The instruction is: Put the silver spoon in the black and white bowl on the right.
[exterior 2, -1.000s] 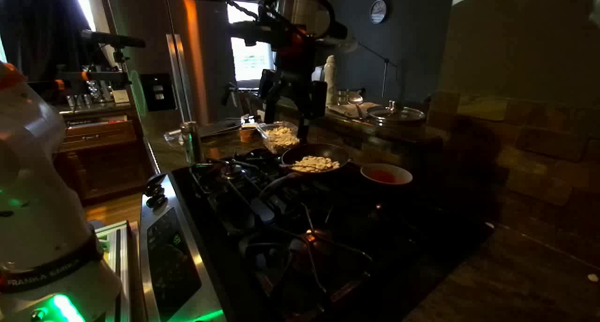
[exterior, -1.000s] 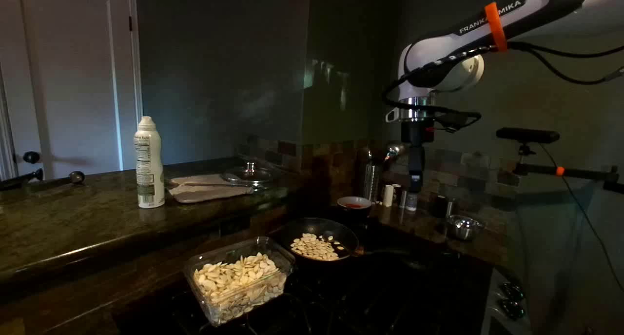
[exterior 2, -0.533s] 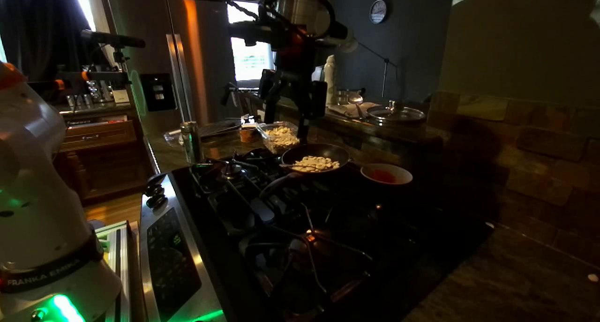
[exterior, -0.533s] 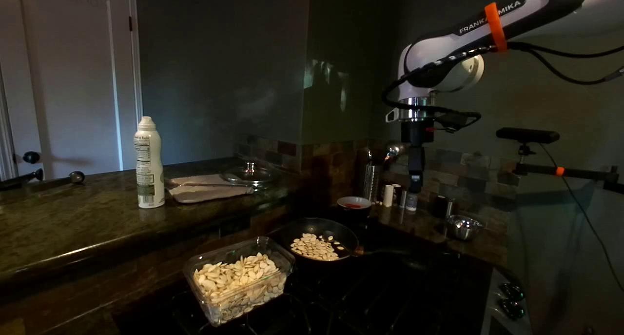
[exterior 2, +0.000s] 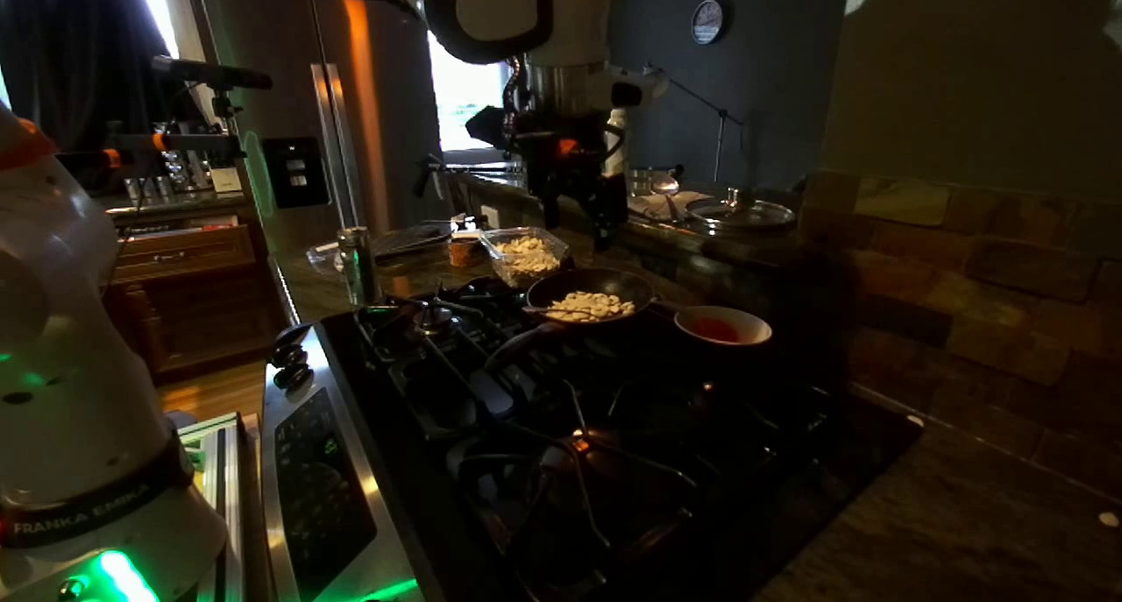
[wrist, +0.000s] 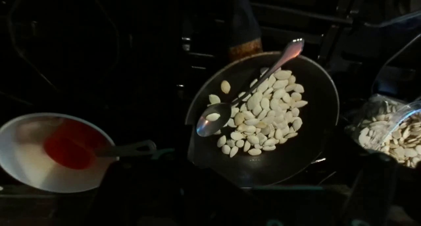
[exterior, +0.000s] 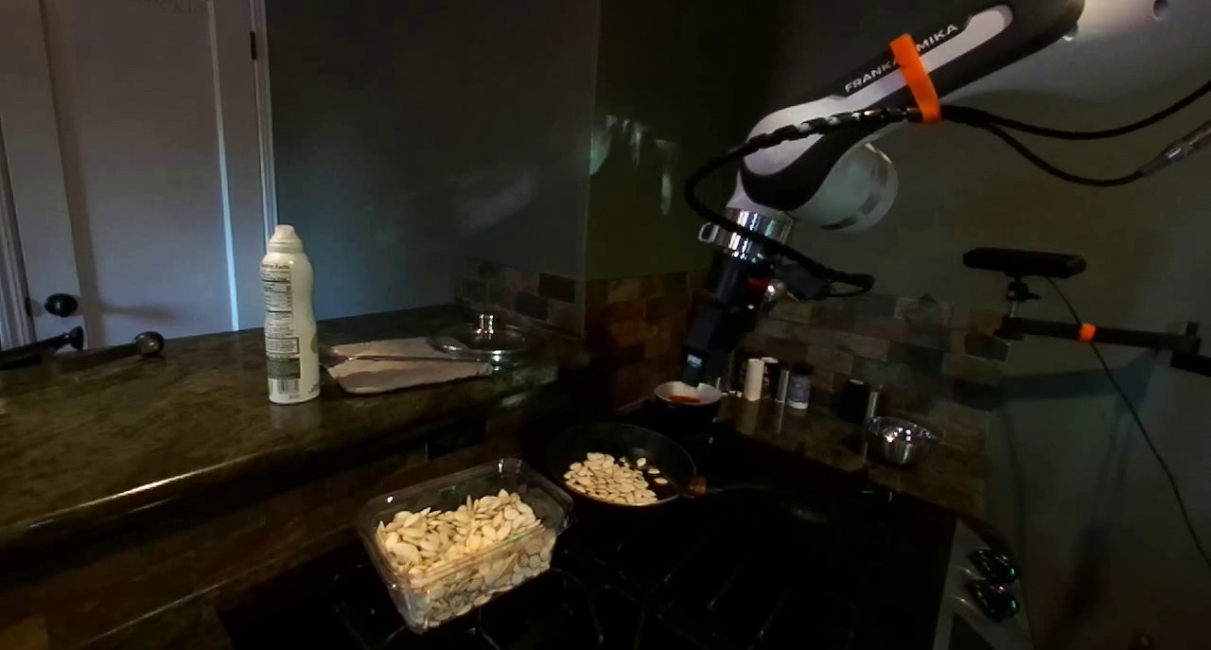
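Observation:
The silver spoon (wrist: 204, 128) lies on pale seeds in the dark pan (wrist: 315, 84); one seed sits in its bowl. Its handle crosses the pan's rim and also shows in an exterior view (exterior 2: 542, 309). The black and white bowl (wrist: 23, 157), whitish inside, stands beside the pan and holds something red with a dark handle over the rim. The bowl shows in both exterior views (exterior: 700, 391) (exterior 2: 752, 330). My gripper (exterior 2: 577, 225) is open and empty above the pan; its dark fingers (wrist: 263, 137) are far apart in the wrist view and hard to make out.
A clear tub of seeds (exterior: 473, 574) stands beside the pan on the stove. A white bottle (exterior: 289, 319), a cloth (exterior: 407, 376) with a long utensil, and a glass lid (exterior 2: 741, 212) are on the raised counter. A metal bowl (exterior: 899, 440) and jars line the wall.
In an exterior view the arm has swung left and down, and the gripper has tilted. The pan, bowl and tub have not moved.

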Tool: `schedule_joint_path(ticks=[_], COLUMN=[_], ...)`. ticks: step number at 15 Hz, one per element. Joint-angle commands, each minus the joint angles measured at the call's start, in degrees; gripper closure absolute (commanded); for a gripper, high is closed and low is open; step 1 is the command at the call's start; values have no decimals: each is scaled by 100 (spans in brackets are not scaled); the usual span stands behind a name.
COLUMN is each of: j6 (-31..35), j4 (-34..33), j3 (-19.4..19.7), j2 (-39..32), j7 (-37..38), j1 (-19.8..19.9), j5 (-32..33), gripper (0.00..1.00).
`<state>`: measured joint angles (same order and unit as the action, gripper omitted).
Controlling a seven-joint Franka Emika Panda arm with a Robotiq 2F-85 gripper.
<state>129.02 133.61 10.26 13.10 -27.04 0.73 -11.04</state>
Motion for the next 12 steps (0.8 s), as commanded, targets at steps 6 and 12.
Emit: schedule_joint_path(ticks=[6,12], j6=[500,875], j4=[222,166], j3=[-105,-254], j2=[-393,-1079], j7=[-72,-16], j1=[-38,-69], j5=[-404,-969], gripper=[0,0])
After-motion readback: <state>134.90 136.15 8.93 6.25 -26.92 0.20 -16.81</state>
